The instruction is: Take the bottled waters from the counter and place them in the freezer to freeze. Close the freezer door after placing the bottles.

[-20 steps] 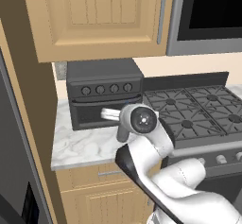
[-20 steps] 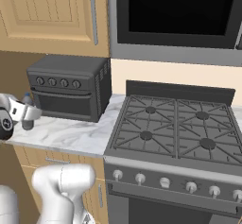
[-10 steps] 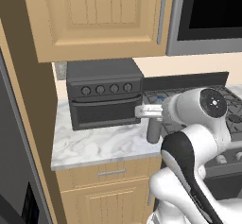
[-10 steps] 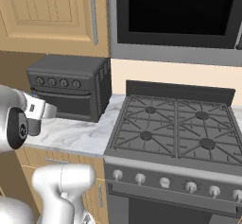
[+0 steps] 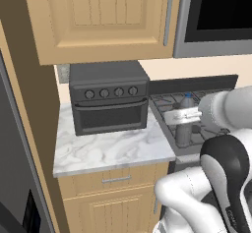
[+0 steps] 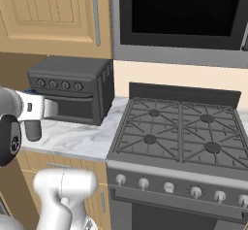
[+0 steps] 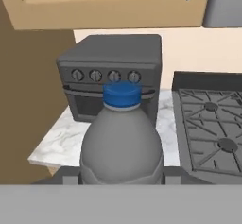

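Toaster oven (image 5: 109,98) on table (image 5: 110,149), at back, against wall. Wall cabinet (image 5: 101,18) above toaster oven. Drawer (image 5: 116,180) under table top. Gas stove (image 6: 183,141) right of table, touching its edge; microwave (image 6: 181,18) above stove. Refrigerator (image 5: 12,178) left of table, beyond wood side panel. Water bottle (image 5: 185,120) upright in jaws of gripper (image 5: 180,115), raised clear of table, before stove's left edge in left base view, in front of toaster oven in hand view.
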{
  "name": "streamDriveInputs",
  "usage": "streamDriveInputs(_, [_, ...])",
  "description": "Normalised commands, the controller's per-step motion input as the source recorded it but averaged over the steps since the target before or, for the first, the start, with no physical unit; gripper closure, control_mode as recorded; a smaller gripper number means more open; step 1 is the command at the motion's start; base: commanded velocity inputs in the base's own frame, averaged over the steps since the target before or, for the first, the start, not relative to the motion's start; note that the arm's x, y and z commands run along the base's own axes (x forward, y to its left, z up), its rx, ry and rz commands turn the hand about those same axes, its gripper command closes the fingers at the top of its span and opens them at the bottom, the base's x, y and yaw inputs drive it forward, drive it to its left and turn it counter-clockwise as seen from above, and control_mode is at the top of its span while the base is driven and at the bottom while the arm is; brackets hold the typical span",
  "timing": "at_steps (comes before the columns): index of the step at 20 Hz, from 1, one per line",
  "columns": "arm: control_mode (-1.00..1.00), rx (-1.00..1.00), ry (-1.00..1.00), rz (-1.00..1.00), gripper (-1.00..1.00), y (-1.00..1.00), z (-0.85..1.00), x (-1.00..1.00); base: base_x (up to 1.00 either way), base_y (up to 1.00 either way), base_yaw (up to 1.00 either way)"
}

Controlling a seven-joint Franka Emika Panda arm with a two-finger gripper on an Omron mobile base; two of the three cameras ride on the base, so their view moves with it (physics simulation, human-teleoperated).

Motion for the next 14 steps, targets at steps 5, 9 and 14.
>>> streamDriveInputs(5, [-1.00, -0.06, -0.29, 0.01, 1.00, -0.14, 0.00, -0.48, 0.00, 0.00, 0.00])
streamDriveInputs(9, [-1.00, 0.01, -0.23, 0.00, 1.00, -0.28, 0.00, -0.30, 0.00, 0.00, 0.00])
streamDriveInputs(14, [-1.00, 0.06, -0.10, 0.00, 1.00, -0.10, 0.00, -0.06, 0.00, 0.00, 0.00])
